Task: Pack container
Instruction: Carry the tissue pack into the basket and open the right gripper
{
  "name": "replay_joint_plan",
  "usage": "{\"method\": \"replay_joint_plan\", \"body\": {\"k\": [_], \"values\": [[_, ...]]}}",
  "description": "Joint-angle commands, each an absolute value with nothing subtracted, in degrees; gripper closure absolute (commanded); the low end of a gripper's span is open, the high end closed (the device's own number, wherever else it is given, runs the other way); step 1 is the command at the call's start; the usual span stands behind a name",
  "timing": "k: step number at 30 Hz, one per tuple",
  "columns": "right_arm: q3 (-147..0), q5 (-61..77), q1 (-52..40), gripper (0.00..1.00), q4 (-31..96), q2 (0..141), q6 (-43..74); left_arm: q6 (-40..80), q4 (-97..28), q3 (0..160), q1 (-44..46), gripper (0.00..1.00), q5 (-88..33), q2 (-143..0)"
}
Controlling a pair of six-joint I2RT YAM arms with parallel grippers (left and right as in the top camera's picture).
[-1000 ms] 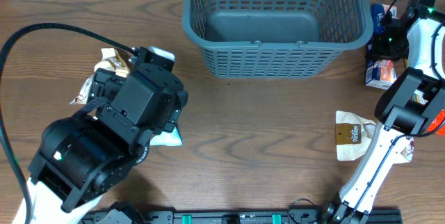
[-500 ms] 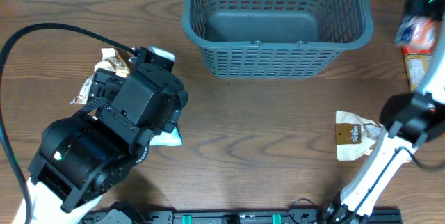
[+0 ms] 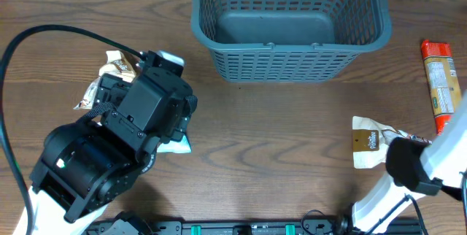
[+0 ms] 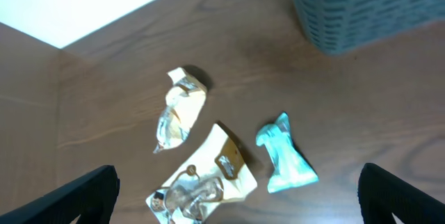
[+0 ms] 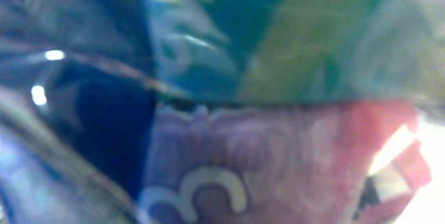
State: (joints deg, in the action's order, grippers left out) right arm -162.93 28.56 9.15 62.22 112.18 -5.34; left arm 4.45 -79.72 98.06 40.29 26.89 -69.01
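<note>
My left gripper (image 4: 240, 195) is spread wide, its tips at the lower corners of the wrist view. It hovers over a crumpled cream packet (image 4: 181, 109), a flat beige packet (image 4: 208, 175) with a brown label, and a twisted teal packet (image 4: 285, 160), all glossy film on the wood-grain table (image 3: 277, 140). My right gripper is closed on a packet, whose crinkly blue, green and pink wrapper (image 5: 222, 113) fills its view. The basket (image 3: 288, 23), grey-green latticed plastic with a thick rim, sits empty at top centre of the overhead view. I judge packing has barely begun. Next I should bring the packet in my right gripper to the basket and release it.
</note>
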Motion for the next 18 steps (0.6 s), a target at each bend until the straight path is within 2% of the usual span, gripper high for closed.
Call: {"method": "replay_joint_plan", "body": {"k": [1,9,18], "values": [[-159.7,20.0,4.2,0.98,64.3,116.5,-3.9,5.0,-81.0,98.1,40.3,0.01,23.0,-69.2],[-151.0,-2.3,-1.9,0.99,63.7,119.7,3.1,5.0,-83.3,98.1,40.3,0.01,22.3,-69.2],[-143.0,-6.0,-2.7,0.98,63.4,120.0,6.8,5.0,-83.5,98.1,40.3,0.01,22.2,-69.2]]}}
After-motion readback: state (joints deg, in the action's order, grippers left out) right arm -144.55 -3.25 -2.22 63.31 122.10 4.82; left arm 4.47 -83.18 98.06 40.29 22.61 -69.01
